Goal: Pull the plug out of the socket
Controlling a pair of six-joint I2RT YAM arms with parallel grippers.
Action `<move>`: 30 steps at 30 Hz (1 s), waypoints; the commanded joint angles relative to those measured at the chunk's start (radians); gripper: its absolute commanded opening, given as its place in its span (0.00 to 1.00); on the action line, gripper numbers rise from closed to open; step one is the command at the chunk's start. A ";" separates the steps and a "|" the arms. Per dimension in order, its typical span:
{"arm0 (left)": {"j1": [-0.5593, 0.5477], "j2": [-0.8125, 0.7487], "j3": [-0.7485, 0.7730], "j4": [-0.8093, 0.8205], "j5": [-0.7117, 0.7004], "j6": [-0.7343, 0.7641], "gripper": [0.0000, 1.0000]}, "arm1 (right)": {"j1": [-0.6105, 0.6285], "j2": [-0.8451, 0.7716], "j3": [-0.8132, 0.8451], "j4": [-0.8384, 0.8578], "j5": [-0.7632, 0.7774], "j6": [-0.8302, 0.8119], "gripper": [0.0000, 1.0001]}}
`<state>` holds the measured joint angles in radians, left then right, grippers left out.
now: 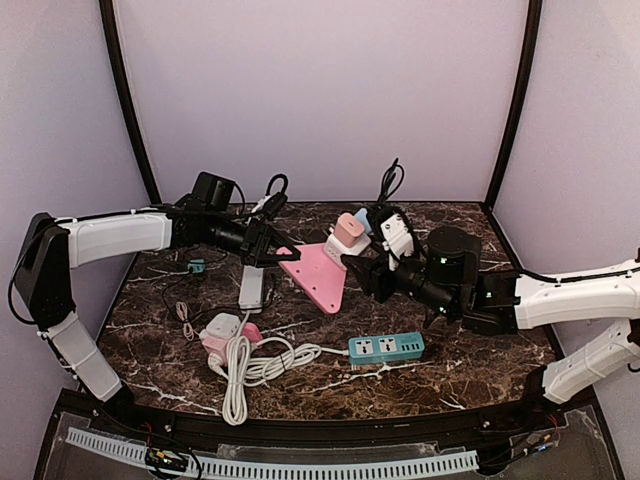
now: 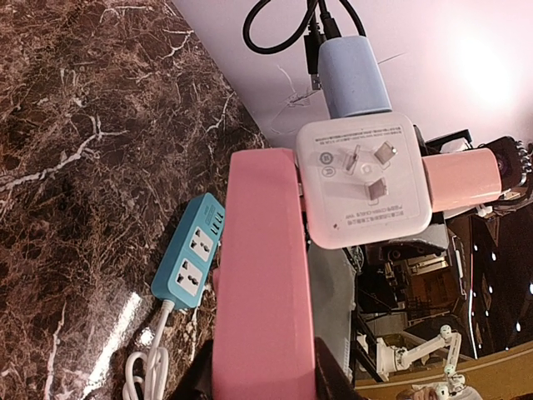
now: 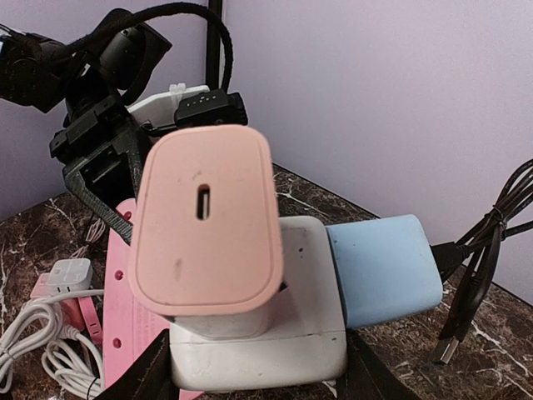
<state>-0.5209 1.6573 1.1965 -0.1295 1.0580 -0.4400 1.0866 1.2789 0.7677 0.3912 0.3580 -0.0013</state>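
Note:
A white cube socket carries a pink plug on one face and a blue plug on another. My right gripper is shut on the cube, a finger on each side, and holds it above the table. In the top view the right gripper sits under the pink plug. My left gripper is shut on the corner of a pink triangular board. The left wrist view shows the board, the cube's pronged face, the blue plug and the pink plug.
A teal power strip lies at the front middle. A pink-and-white strip with a coiled white cable lies front left. A grey strip and a small teal piece lie at the left. A black cable hangs behind the cube.

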 commanded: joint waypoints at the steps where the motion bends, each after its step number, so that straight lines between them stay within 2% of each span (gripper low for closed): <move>1: 0.014 0.024 0.003 -0.104 -0.066 0.024 0.01 | 0.008 -0.057 0.038 0.205 0.040 -0.051 0.00; 16: 0.020 0.031 0.003 -0.108 -0.065 0.023 0.01 | 0.078 0.002 0.059 0.259 0.144 -0.185 0.00; 30: 0.021 0.032 0.006 -0.115 -0.070 0.029 0.00 | 0.070 0.005 0.088 0.217 0.232 -0.091 0.00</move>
<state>-0.5144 1.6672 1.2064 -0.1467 1.0744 -0.4191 1.1534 1.3113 0.7773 0.4263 0.4931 -0.1162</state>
